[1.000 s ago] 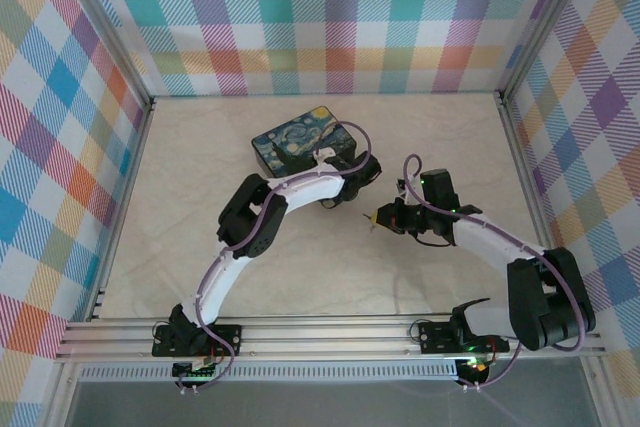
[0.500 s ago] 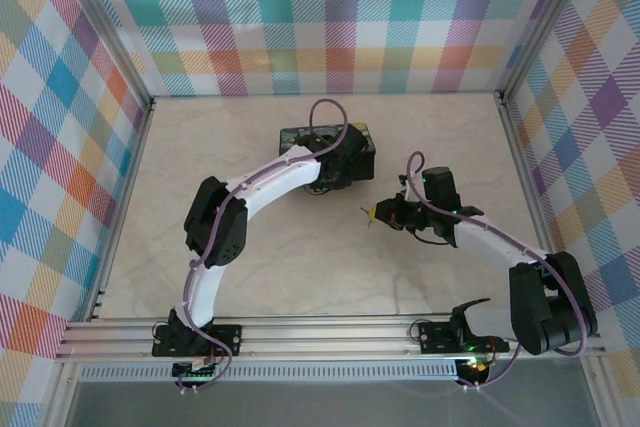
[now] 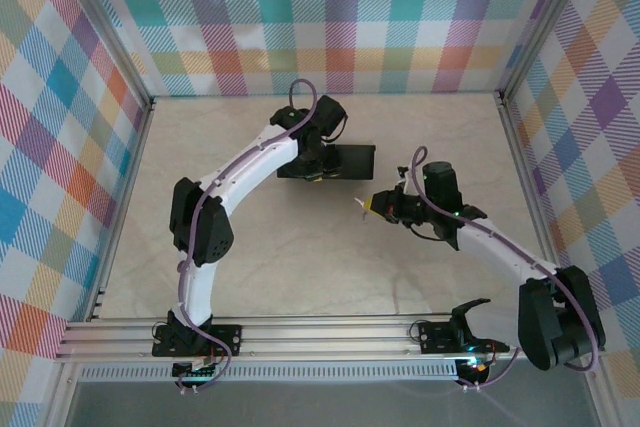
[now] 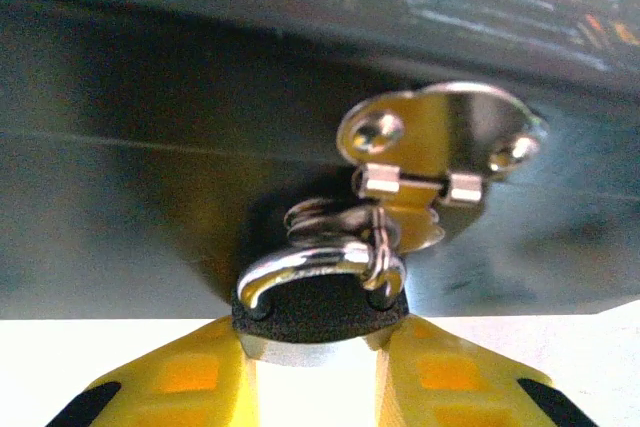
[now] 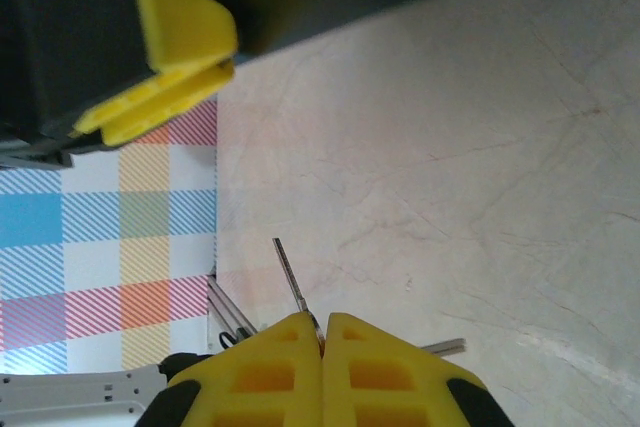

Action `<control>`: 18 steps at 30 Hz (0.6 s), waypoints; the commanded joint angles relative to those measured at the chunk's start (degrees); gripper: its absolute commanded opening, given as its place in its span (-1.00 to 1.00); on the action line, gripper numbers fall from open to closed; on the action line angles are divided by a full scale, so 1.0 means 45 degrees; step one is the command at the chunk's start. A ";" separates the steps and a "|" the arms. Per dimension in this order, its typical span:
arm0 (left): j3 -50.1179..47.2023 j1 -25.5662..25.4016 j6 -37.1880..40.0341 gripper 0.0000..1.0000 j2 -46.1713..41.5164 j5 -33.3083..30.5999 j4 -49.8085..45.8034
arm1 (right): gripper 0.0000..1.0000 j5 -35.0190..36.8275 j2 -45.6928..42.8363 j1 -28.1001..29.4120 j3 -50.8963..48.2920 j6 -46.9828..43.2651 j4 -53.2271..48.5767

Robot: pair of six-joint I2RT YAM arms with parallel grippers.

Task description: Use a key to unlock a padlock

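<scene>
Holds the padlock (image 4: 320,312) in the left hand (image 4: 315,372), the dark body wedged between the two yellow fingers (image 4: 185,382) and touching both. Has the silvery shackle (image 4: 300,265) passed through the staple of a shiny metal hasp (image 4: 435,147), both shackle ends down at the lock body. Hangs at the front wall of the black box (image 4: 150,167), with the painted lid just above at the frame's top edge.

Reaches with the left arm far across the table (image 3: 300,267), wrist over the box's left part at the far middle.

Pinches the key (image 5: 290,275) in the right hand (image 5: 322,332), fingertips pressed shut against each other and the thin grey blade sticking out beyond them over the pale marbled surface. Shows a sliver of metal (image 5: 445,347) poking out beside the right fingers; cannot tell what it is.

From above, sits to the right of the box and nearer the bases, apart from it, key end pointing left. No contact between key and padlock; clear gap between the two hands.
</scene>
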 commanded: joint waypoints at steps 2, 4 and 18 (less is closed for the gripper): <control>0.0269 0.0011 -0.0488 -1.00 -0.1425 0.0616 -0.1275 | -1.00 -0.0035 -0.0835 0.0045 0.0946 -0.0738 -0.1709; 0.0027 0.0013 -0.0935 -1.00 -0.1762 0.0892 -0.1315 | -1.00 -0.0055 -0.1093 0.0034 0.1200 -0.0964 -0.2306; 0.0147 -0.0282 -0.1538 -1.00 -0.2786 0.0129 -0.2592 | -1.00 -0.0247 -0.1778 0.0029 0.1750 -0.1213 -0.3443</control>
